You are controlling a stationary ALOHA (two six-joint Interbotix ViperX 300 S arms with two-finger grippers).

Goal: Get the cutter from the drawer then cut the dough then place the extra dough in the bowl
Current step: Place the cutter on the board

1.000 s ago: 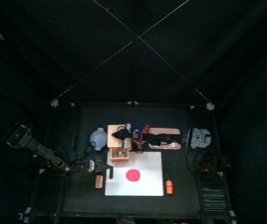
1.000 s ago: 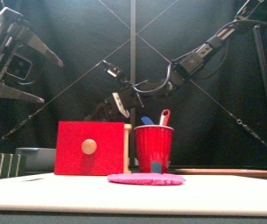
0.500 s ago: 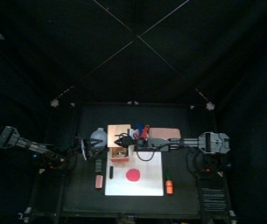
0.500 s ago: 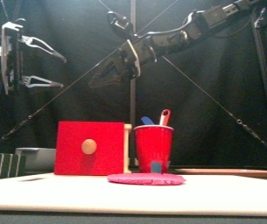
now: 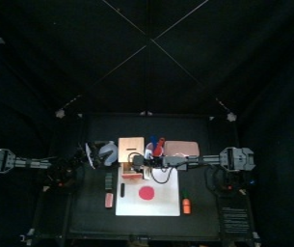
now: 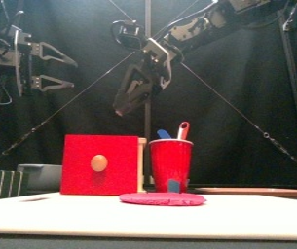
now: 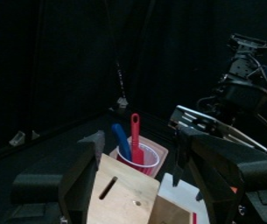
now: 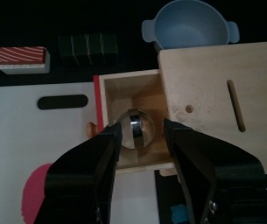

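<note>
The pale wooden box [image 5: 134,152] stands at the back of the white cutting board [image 5: 170,183], with its red drawer front [image 6: 101,165] facing forward. In the right wrist view the drawer is pulled out, and the round metal cutter [image 8: 136,128] lies inside it. My right gripper [image 8: 138,131] hangs open above the drawer, one jaw on each side of the cutter and clear of it. A flat red dough disc [image 5: 147,193] lies on the board. The blue-grey bowl [image 8: 192,22] sits beside the box. My left gripper [image 6: 44,70] hangs high on the left, wide open and empty.
A red cup [image 6: 171,163] with a blue and a red knife stands just right of the box. A dark green sushi roll [image 8: 88,45] and a red and white toy [image 8: 22,57] lie off the board's left edge. An orange toy [image 5: 184,205] lies at the board's right.
My right gripper has gone from nearly shut to open above the drawer. The left arm has drawn back to the left, with its gripper still wide open.
</note>
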